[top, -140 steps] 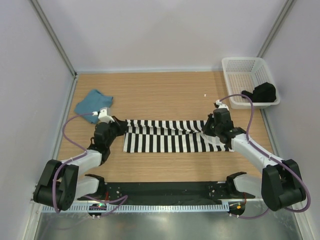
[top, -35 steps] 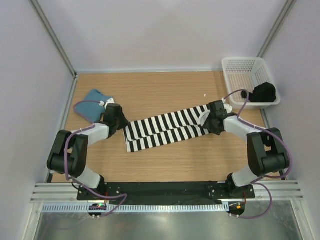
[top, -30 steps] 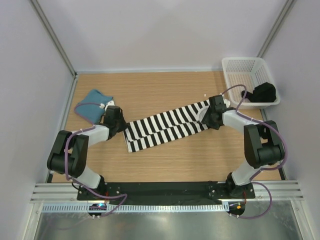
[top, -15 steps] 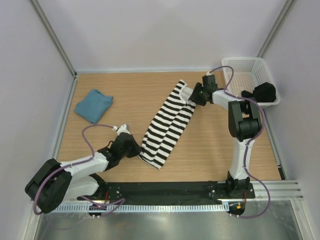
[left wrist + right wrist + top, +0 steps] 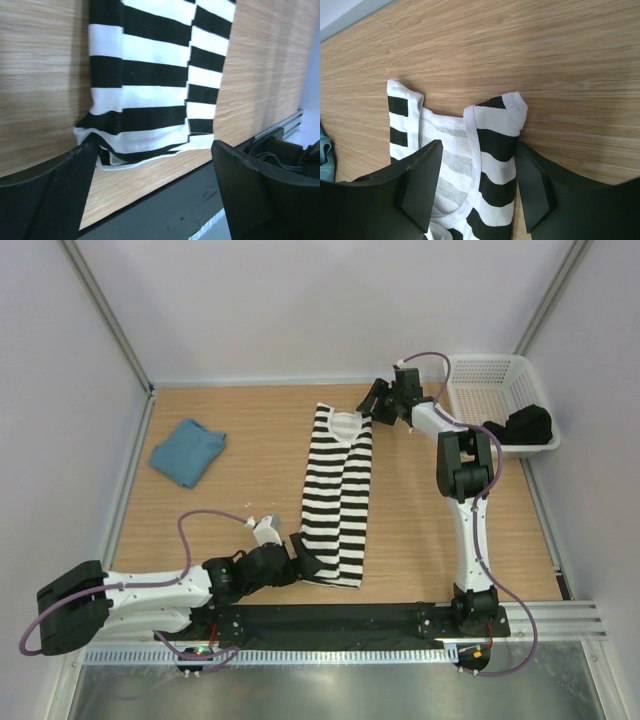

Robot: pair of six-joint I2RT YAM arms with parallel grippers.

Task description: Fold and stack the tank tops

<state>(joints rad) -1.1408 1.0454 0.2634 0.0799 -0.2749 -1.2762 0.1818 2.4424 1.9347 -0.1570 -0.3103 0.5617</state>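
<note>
- The striped tank top [image 5: 340, 495] lies stretched straight on the table [image 5: 250, 420], its hem at the tips of the wide left jaws and a shoulder strap between the wide right jaws. Neither grips.
- Flattened so, it looks ready for folding; the teal tank top [image 5: 187, 450] waits well apart.

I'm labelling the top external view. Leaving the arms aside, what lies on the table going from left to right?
In order: teal top → striped top → basket.
</note>
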